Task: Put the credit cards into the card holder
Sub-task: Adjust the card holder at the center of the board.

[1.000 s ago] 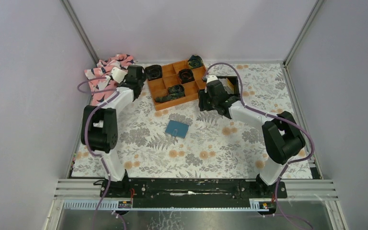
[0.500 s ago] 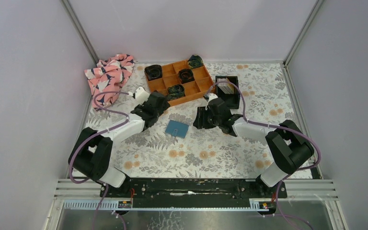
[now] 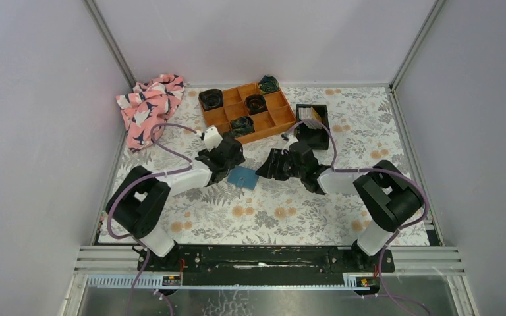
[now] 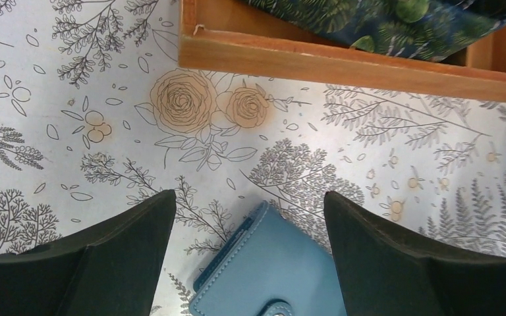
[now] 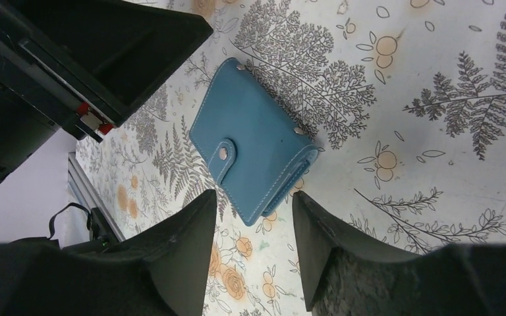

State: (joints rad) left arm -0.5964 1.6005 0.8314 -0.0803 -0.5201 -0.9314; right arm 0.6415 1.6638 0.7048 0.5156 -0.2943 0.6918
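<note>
Here, card holder (image 3: 244,177) between left claw (image 3: 229,162), right claw (image 3: 269,166)

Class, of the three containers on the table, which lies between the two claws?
The closed teal-blue card holder, flat between the left claw and right claw; the orange compartment tray and black bin sit farther back.

Your top view is evenly and softly lit: only faint, soft-edged shadows and no glare. Both wrist views hold the patterned table (image 4: 72,99) sharp, and the card holder (image 5: 250,141) shows crisp stitching. The fingers (image 4: 105,263) read near-black, surface detail lost. A dark blur marks the left wrist view's right edge.
</note>
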